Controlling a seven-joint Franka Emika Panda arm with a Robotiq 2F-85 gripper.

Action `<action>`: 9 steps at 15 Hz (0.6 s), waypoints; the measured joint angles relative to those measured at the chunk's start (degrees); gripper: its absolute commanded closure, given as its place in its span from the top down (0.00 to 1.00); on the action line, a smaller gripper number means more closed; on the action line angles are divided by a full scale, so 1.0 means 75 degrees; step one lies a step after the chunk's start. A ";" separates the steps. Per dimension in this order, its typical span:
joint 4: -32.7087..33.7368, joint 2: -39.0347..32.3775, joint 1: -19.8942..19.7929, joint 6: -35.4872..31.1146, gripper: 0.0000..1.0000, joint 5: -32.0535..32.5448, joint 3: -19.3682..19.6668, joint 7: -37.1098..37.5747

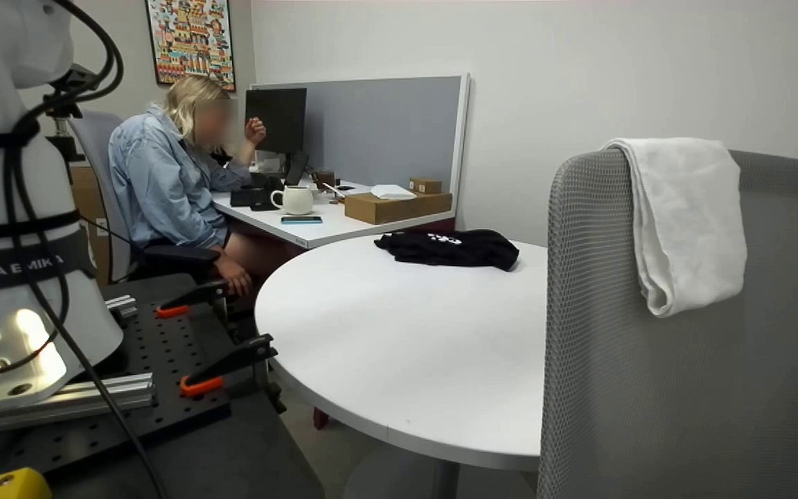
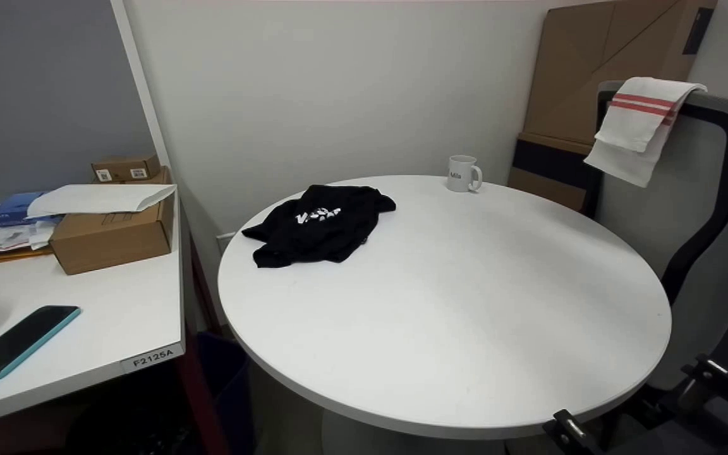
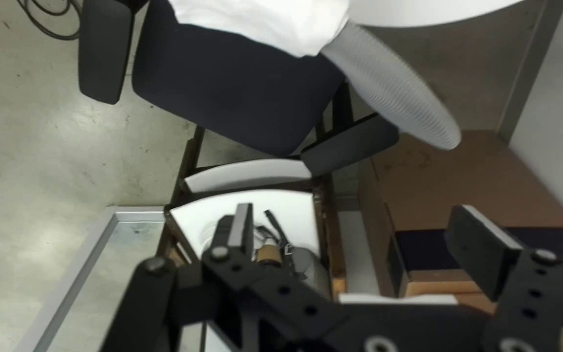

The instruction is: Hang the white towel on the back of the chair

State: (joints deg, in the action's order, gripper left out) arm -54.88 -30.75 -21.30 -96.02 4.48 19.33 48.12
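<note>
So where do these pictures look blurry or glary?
In an exterior view, glare on the metal plate at lower left and a blurred-out face; in the wrist view, the claw looks slightly out of focus and the towel nearly washed out.

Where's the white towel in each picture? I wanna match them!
In an exterior view: the towel at right, over the chair.
In an exterior view: the towel at upper right, over the chair.
In the wrist view: the towel, partly cut off, at the top edge, over the chair.
Shared landmark: that chair.
</note>
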 measured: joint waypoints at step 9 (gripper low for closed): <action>-0.2133 0.1015 0.1768 -0.0997 1.00 -0.0071 -0.1491 -0.0610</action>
State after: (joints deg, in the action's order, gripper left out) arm -70.88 -23.13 -8.04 -103.49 3.95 8.15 43.54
